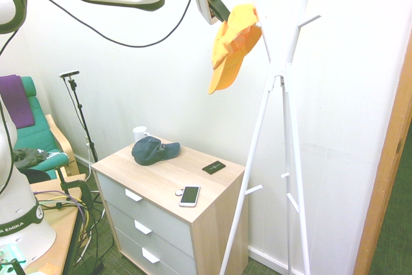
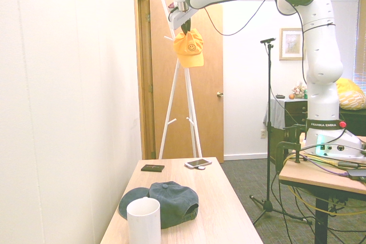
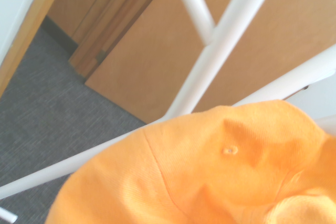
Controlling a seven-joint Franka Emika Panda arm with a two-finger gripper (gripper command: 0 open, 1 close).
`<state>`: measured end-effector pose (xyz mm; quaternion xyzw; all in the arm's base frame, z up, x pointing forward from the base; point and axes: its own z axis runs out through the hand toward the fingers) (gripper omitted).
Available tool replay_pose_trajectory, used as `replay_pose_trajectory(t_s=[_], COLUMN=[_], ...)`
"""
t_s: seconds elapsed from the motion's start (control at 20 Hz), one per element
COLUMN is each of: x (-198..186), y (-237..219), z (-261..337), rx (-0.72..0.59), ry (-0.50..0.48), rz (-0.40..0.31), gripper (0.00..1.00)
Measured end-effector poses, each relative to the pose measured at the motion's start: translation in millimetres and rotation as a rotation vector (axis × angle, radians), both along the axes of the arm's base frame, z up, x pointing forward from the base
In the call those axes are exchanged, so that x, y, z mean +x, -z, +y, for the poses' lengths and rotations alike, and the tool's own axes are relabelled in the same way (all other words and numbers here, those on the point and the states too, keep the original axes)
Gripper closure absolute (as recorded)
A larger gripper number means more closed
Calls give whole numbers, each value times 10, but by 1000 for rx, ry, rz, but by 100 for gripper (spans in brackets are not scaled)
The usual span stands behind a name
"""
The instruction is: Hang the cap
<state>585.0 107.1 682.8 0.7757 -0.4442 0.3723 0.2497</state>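
First exterior view: a yellow cap (image 1: 235, 46) hangs brim down beside the upper part of a white rack (image 1: 282, 72), its crown meeting the tool (image 1: 223, 20), whose fingers are clamped on the fabric. A peg (image 1: 259, 24) of the rack reaches to the cap's far side; whether it has entered the cap cannot be told. In the second exterior view, the smiley emblem (image 2: 192, 47) faces the camera. A navy cap (image 2: 171, 203) lies on the desk (image 2: 214, 198) behind a white mug (image 2: 144, 221).

The cap looks light and soft, unlikely to break or slip easily, though its crown may fold shut against the peg. The crown's edge appears the best hold, leaving the opening free; the stiffer brim would probably swing.
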Motion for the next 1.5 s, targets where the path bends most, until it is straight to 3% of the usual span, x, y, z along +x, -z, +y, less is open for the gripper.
replay_pose_trajectory(t_s=[0.5, 0.55, 1.5], x=[-13, -16, -170], y=[532, 549, 534], z=[174, 175, 179], rx=[49, 51, 82], ry=[6, 8, 15], rz=[44, 42, 32], gripper=[100, 0, 0])
